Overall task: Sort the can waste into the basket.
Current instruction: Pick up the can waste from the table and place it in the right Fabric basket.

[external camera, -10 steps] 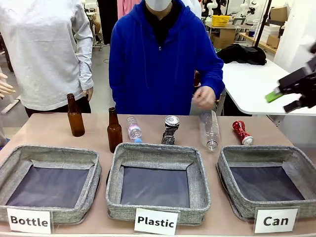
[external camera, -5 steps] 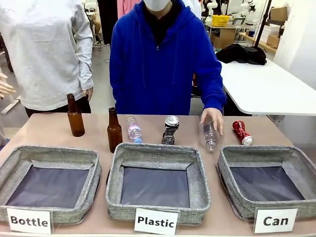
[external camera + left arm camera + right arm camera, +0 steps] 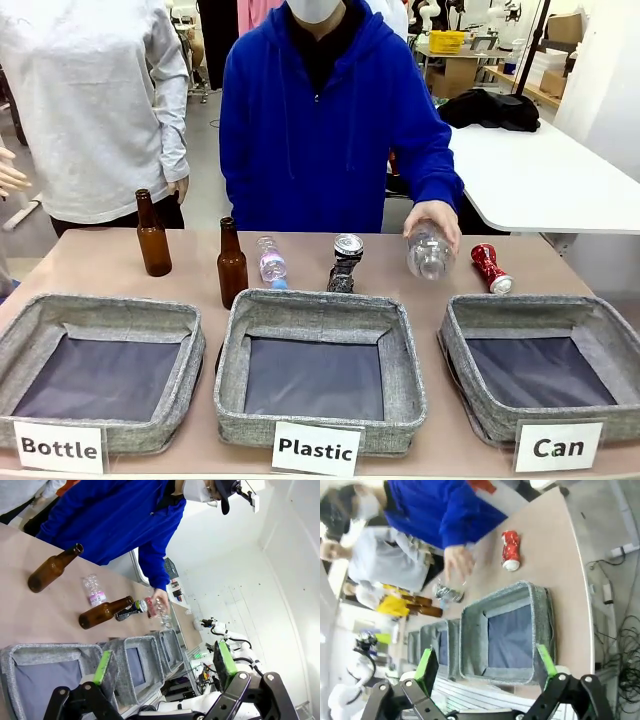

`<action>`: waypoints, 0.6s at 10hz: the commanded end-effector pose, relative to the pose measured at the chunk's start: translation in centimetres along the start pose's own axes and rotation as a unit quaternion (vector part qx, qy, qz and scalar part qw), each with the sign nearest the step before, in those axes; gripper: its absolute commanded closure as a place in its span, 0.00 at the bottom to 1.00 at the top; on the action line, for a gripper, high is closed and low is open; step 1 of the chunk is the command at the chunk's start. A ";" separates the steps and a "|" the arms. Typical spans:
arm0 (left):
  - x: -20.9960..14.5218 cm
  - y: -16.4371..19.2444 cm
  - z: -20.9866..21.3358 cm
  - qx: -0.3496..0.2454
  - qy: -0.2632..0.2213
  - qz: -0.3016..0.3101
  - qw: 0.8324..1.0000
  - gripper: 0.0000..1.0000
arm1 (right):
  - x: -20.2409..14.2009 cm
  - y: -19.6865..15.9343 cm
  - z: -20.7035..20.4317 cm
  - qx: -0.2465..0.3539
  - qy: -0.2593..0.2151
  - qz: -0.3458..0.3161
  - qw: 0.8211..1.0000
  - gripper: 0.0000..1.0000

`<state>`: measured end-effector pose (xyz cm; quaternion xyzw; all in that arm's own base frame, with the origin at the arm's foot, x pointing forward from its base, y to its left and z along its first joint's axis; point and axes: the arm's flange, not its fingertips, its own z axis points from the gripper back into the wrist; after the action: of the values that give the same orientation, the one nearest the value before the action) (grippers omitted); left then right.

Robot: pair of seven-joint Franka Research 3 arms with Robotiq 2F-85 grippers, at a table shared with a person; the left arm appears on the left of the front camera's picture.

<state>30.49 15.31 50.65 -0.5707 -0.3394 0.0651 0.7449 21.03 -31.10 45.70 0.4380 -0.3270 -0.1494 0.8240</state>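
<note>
The black crushed can [image 3: 346, 262] stands on the table behind the middle basket, its silver end up. The red crushed can [image 3: 490, 268] lies behind the grey basket [image 3: 456, 340] carded "Can" at the right. In the right wrist view my right gripper [image 3: 484, 649] is open, high over that basket [image 3: 472, 630], with the red can [image 3: 510, 550] beyond it. In the left wrist view my left gripper [image 3: 163, 648] is open above the row of baskets, with the black can [image 3: 129, 612] far off behind a brown bottle.
A person in blue holds a clear plastic bottle [image 3: 430, 250] in one hand just above the table between the two cans. Two brown glass bottles [image 3: 152, 235] [image 3: 231, 264] stand and a small clear bottle [image 3: 270, 262] lies at the back. The "Plastic" basket [image 3: 400, 390] and the "Bottle" basket [image 3: 185, 385] take up the front.
The person's hand came down on the lying clear bottle and lifted it off the table. My right gripper, at the front view's right edge a second ago, has left that view.
</note>
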 end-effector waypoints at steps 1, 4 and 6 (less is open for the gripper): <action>0.1 0.1 0.0 -0.007 0.001 -0.011 1.000 0.00 | 0.7 -2.5 -0.9 0.059 -0.006 0.002 0.998 0.00; 0.1 0.1 0.0 -0.007 0.001 -0.011 1.000 0.00 | 0.6 -2.0 -1.7 0.036 0.012 0.001 0.999 0.00; 0.1 0.1 0.0 -0.007 0.001 -0.011 1.000 0.00 | 1.1 -0.4 -2.8 0.033 0.023 0.016 0.999 0.00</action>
<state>30.51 15.31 50.60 -0.5711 -0.3386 0.0652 0.7449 23.66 -30.57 43.64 0.4673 -0.3074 -0.1290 0.8188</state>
